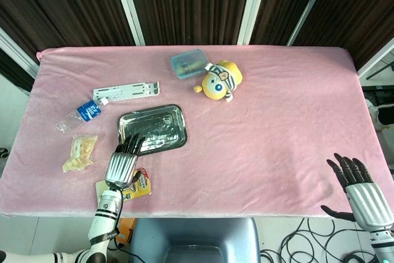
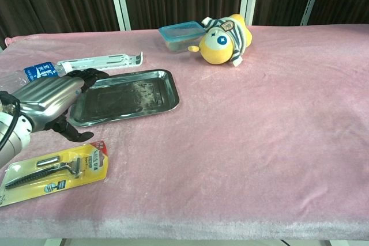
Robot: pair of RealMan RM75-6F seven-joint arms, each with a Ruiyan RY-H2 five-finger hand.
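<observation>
My left hand [image 1: 122, 163] [image 2: 49, 100] hovers palm down at the near left of the table, holding nothing. Its extended fingertips [image 2: 87, 75] reach over the left rim of a shiny steel tray [image 1: 175, 115] [image 2: 164, 93], which holds nothing. Just below the hand lies a yellow razor pack [image 1: 142, 184] [image 2: 55, 169], partly hidden by it in the head view. My right hand [image 1: 360, 188] hangs off the table's near right corner with its fingers spread and nothing in it; the chest view does not show it.
A yellow plush toy [image 1: 220, 80] [image 2: 223, 40] and a blue-lidded box [image 1: 188, 63] [image 2: 181, 34] lie at the back. Behind the tray, toward its left end, is a white bracket; left of the tray are a water bottle [image 1: 79, 116] [image 2: 34, 74] and a snack bag [image 1: 80, 153].
</observation>
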